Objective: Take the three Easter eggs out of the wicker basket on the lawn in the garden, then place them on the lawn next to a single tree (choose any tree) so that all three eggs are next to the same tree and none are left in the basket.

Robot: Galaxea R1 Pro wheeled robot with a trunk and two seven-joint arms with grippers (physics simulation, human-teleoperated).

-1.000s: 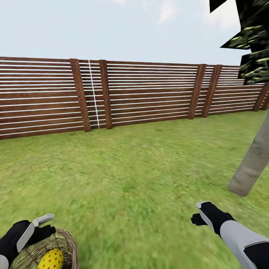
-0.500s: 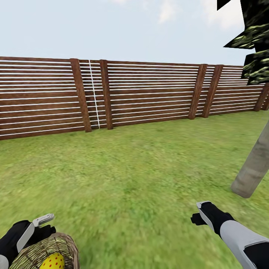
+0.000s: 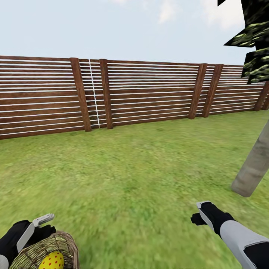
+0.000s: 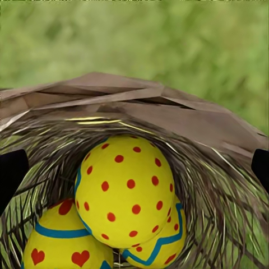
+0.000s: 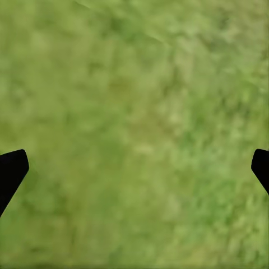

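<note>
Unlettered dotted egg (image 4: 123,190), heart-patterned egg (image 4: 61,244), wicker basket (image 4: 168,115)

Bright, even daylight; blurred foreground grass

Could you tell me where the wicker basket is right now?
In the head view's lower-left corner, the wicker basket sits by the left gripper, with the eggs inside.

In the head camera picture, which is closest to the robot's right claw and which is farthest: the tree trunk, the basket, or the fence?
1. Tree trunk: just ahead of the right claw, on its right.
2. Wicker basket: across the lawn, at the left claw.
3. Fence: far at the back.
</note>
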